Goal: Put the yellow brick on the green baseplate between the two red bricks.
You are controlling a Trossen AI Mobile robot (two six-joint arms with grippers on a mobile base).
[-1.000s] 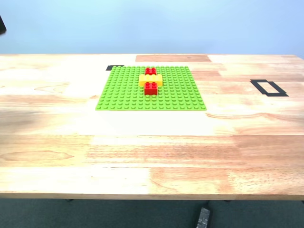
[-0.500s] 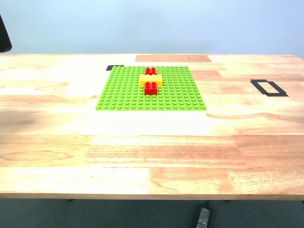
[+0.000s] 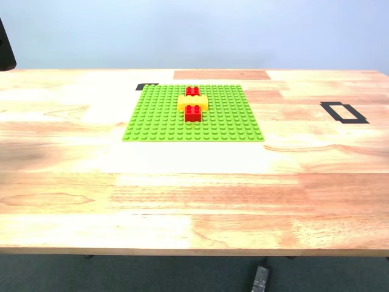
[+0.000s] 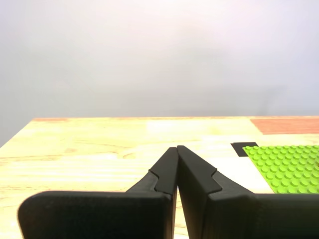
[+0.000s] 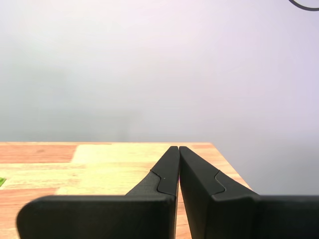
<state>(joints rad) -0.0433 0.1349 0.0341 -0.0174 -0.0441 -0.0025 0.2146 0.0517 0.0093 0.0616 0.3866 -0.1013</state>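
The green baseplate (image 3: 193, 114) is lying flat on the wooden table (image 3: 194, 194), toward the far side and near the middle of the exterior view. On it the yellow brick (image 3: 192, 102) is sitting crosswise between the two red bricks, touching both: the first red brick (image 3: 192, 91) is sitting just behind it, the second red brick (image 3: 193, 112) just in front, the three forming one short row running away from the camera. We are seeing nothing gripping any brick. Our first gripper (image 4: 177, 147) is hovering over bare table well apart from the bricks, its jaws pressed together with nothing between them; a corner of the baseplate and a black tape mark (image 4: 242, 148) are showing just beyond it in the first wrist view. Our second gripper (image 5: 178, 148) is hovering over a far table corner, its jaws likewise closed tip to tip and empty. A black tape rectangle (image 3: 344, 112) is lying on the table toward the exterior view's right, well apart from the baseplate. A dark arm part (image 3: 6, 48) is showing at the exterior view's left edge; we cannot tell which arm it belongs to.
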